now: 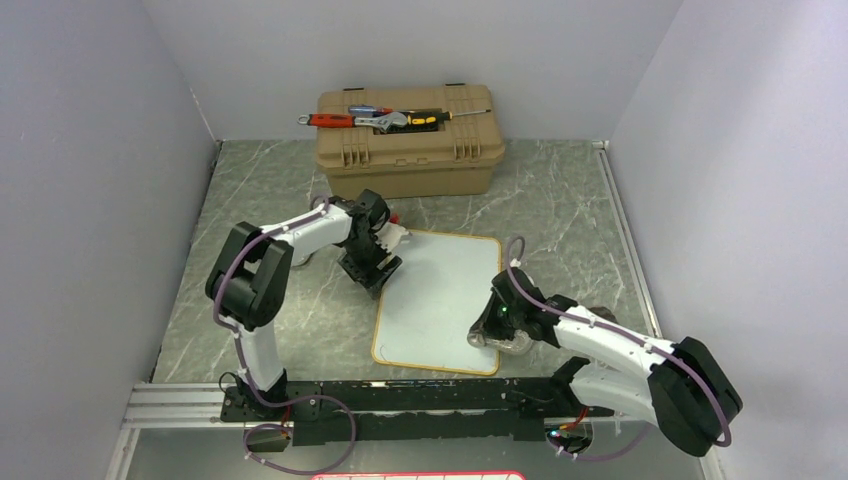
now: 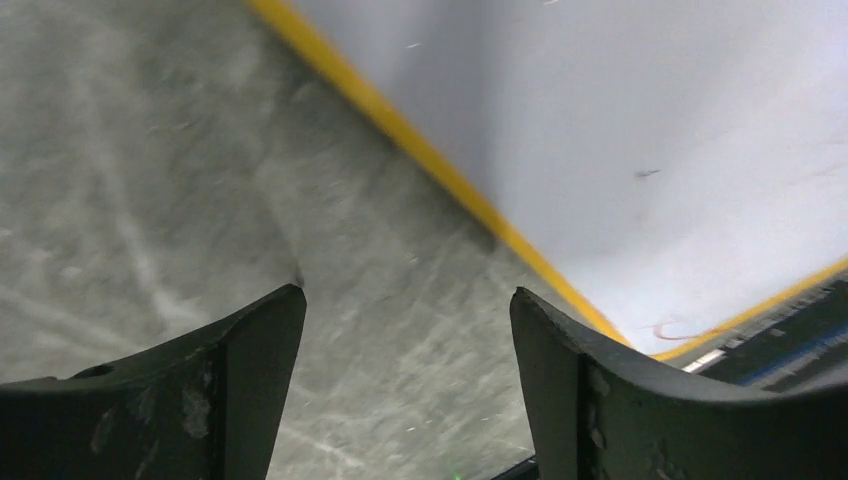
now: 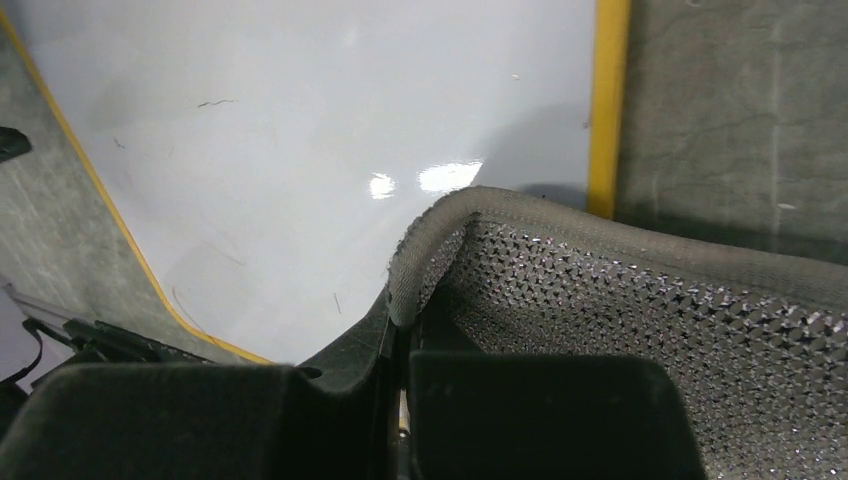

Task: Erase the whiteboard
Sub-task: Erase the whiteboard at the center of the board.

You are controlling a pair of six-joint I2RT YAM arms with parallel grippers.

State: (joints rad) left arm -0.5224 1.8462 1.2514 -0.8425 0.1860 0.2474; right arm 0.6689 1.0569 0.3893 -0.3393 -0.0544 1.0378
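One white board with a yellow rim lies flat in the middle of the green stone counter. It looks almost clean. Only a few thin, faint marks show on it, and there is a little red curl by one corner.

Behind the board, near the back wall, sits one tan toolbox. It does not touch the board. A few tools lie on its lid. One has a red handle and one has some yellow on it. They are too small to count for sure, but it looks like about three.

There are two arms, one on each side. The left gripper hangs over the bare counter, just beside the board's left edge and near its far corner. Its two fingers stand wide apart and hold nothing. A small white and red thing sits close by it, and I cannot tell what it is.

The right gripper is pinched tight on one grey bumpy cloth. The cloth lies at the board's near right corner and hides that part of the board and its rim.

Plain grey walls stand on three sides.
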